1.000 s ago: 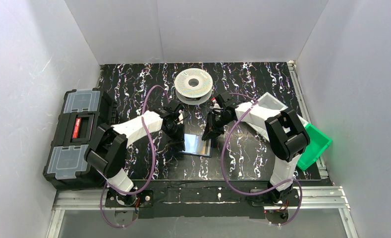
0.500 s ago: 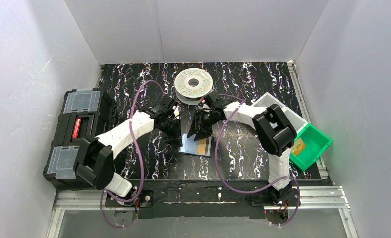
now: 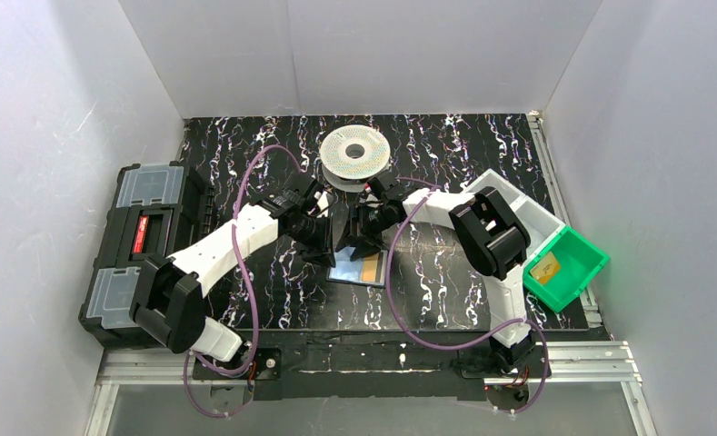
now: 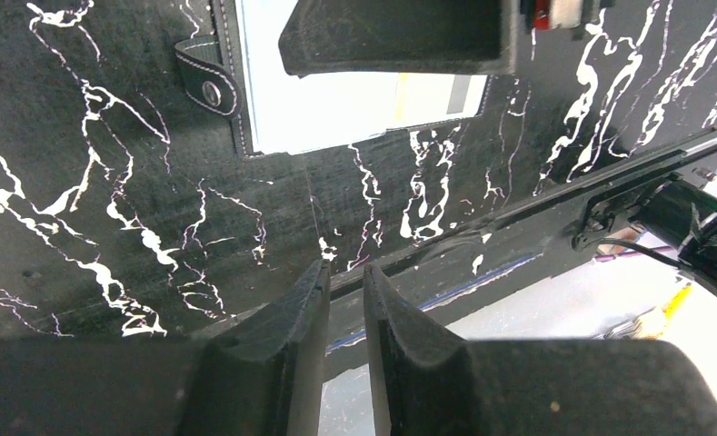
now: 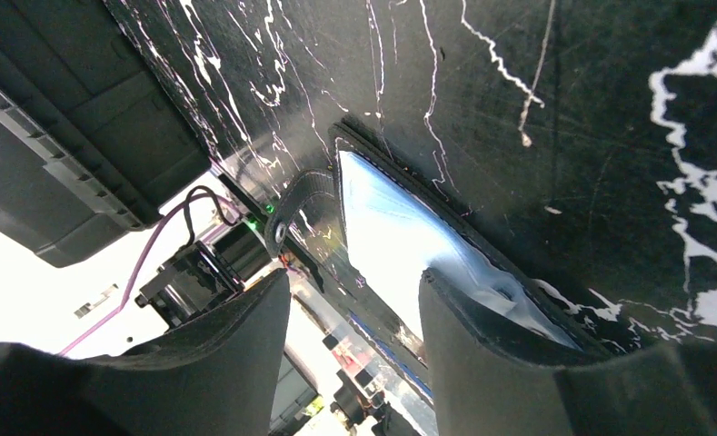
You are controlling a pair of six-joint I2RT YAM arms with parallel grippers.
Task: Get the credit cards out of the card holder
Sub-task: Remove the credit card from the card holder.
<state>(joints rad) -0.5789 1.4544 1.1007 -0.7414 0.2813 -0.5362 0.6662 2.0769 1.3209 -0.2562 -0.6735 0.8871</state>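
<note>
Black white-veined mat, white walls all round. The card holder lies open and flat on the mat, just on the near side of the filament spool, with its bluish lining up.

- **Holder axis:** its long axis runs roughly side to side, a little skewed to the near table edge.
- **Card:** the orange-tan card sits in the half further right of the spool. The snap tab sticks out of the opposite end. I can't tell from here which way the card's pocket opens.
- **Right gripper:** jaws spread wide, nothing between them. It hangs between spool and holder, and in its wrist view the lining fills only the right part of the gap between its fingers. The holder is straight ahead of and under the tips, so this arm is the nearer one.
- **Left gripper:** jaws nearly closed with only a sliver of gap, empty. It is beside the tab end, with the holder ahead of its tips and not touching.

My read is that the right arm goes for the card and the left could pin the tab end.

Further out, the black toolbox is well left of the spool, and the green bin is well right and nearer. The bin holds something pale yellowish, possibly a card, but it is too small to tell.
</note>
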